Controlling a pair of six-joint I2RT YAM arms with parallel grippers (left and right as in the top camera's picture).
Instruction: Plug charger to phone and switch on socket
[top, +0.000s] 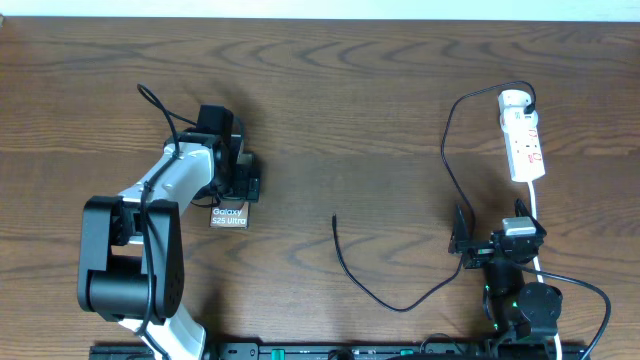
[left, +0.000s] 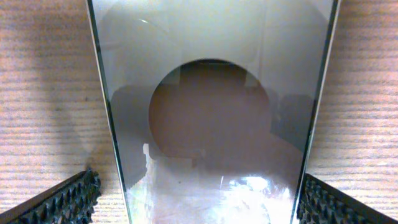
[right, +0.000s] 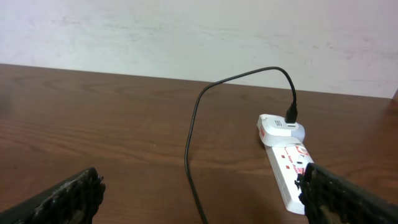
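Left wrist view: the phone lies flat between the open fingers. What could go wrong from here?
1. The phone lies flat on the table and its face looks glossy. If the open left end effector closes, the phone might slide or tilt instead of being gripped.
2. The charger passes close to the open right end effector, so a careless move could snag it and tug the socket.

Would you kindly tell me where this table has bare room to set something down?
The widest bare patch is the middle of the table, between the phone under the left gripper and the charger cable. The far-left edge is bare too. It is crowded at the right: power strip, white cord, right gripper.
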